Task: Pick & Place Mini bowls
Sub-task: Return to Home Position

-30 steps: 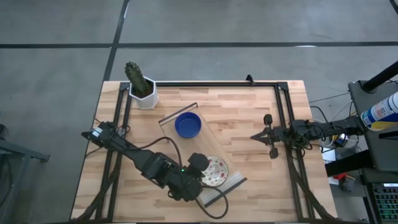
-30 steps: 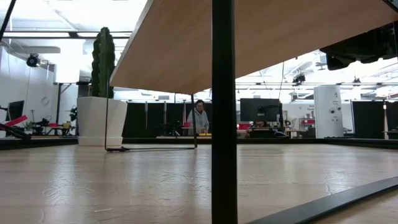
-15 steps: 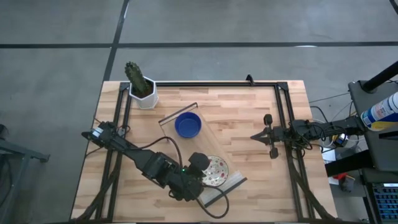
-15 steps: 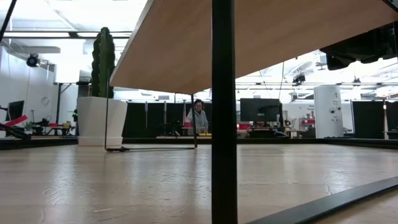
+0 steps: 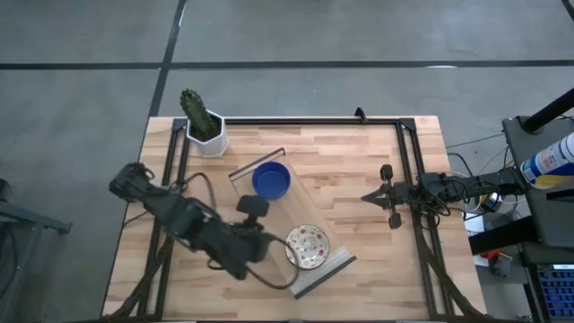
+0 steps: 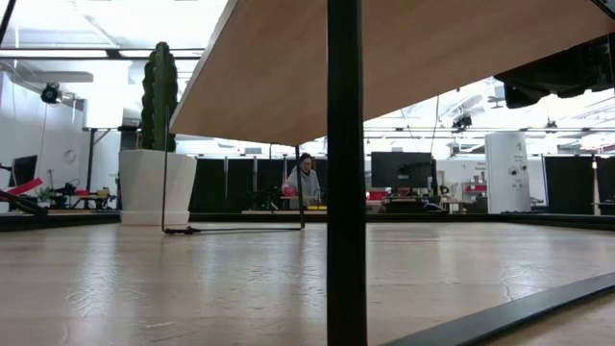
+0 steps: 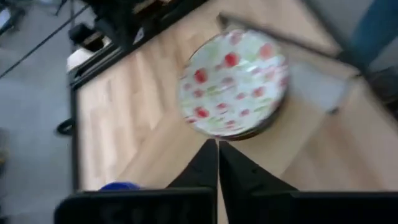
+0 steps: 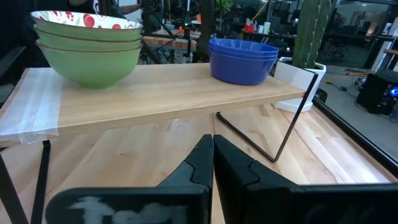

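A stack of cream floral mini bowls [image 5: 308, 246] stands on the near end of a raised wooden shelf [image 5: 309, 208]. A stack of blue mini bowls [image 5: 271, 180] stands on the shelf's far end. The right wrist view shows both stacks side on: the floral bowls [image 8: 87, 50], green outside, and the blue bowls [image 8: 244, 59]. My left gripper [image 5: 269, 240] is shut and hovers just left of the floral stack [image 7: 236, 81], touching nothing. My right gripper [image 5: 381, 196] is shut and waits near the table's right edge.
A cactus in a white hexagonal pot [image 5: 204, 126] stands at the far left corner. The shelf rests on thin black wire legs [image 8: 292, 115]; its underside [image 6: 384, 58] shows across the upper part of the low view. A black frame rail [image 5: 408, 179] runs along the table's edges. Bare wood lies between the shelf and my right gripper.
My left arm has drawn back from over the floral bowls toward the table's left edge, and its gripper now stands beside the stack instead of above it. The bowls and the shelf have stayed in place.
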### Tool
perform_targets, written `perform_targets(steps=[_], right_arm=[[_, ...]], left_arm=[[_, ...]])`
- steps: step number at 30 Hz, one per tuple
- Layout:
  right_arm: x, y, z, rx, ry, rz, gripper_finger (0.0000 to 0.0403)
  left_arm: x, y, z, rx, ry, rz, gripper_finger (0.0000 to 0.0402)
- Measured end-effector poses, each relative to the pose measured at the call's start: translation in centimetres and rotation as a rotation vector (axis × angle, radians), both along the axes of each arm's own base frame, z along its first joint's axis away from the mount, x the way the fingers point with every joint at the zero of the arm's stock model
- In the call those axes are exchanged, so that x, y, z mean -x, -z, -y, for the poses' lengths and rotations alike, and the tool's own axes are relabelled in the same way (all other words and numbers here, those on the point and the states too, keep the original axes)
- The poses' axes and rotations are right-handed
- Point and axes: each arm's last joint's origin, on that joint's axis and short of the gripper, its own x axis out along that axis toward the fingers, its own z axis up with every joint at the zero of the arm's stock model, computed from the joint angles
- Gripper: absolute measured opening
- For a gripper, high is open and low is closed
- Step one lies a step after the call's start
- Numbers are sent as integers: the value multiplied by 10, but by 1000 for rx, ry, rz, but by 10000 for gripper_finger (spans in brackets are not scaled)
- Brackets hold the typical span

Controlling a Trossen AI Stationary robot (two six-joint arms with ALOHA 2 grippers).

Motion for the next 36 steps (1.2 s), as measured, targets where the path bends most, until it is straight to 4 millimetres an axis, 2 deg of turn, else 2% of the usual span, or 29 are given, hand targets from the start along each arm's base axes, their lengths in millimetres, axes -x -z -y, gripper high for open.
perform_targets(steps=[4, 8, 12, 15, 19, 24, 27, 33, 36], right_arm=[[0, 0, 0, 0, 0, 0, 8], [0, 0, 0, 0, 0, 0, 8], [0, 0, 0, 0, 0, 0, 8], [0, 0, 0, 0, -1, 0, 8], [0, 0, 0, 0, 0, 0, 8], [0, 0, 0, 0, 0, 0, 8], [0, 0, 0, 0, 0, 1, 8], [0, 0, 0, 0, 0, 0, 8], [0, 0, 0, 0, -1, 1, 8]], left_arm=[[16, -6, -2, 149, 84, 15, 1], [31, -2, -9, 271, 181, 86, 0], [57, 9, -22, 392, 282, 197, 0], [78, 27, -31, 515, 398, 253, 0], [105, 52, -49, 603, 428, 389, 0], [135, 87, -68, 668, 424, 478, 0], [154, 99, -84, 691, 401, 533, 0], [184, 135, -107, 730, 366, 624, 0], [196, 154, -117, 707, 296, 686, 0]])
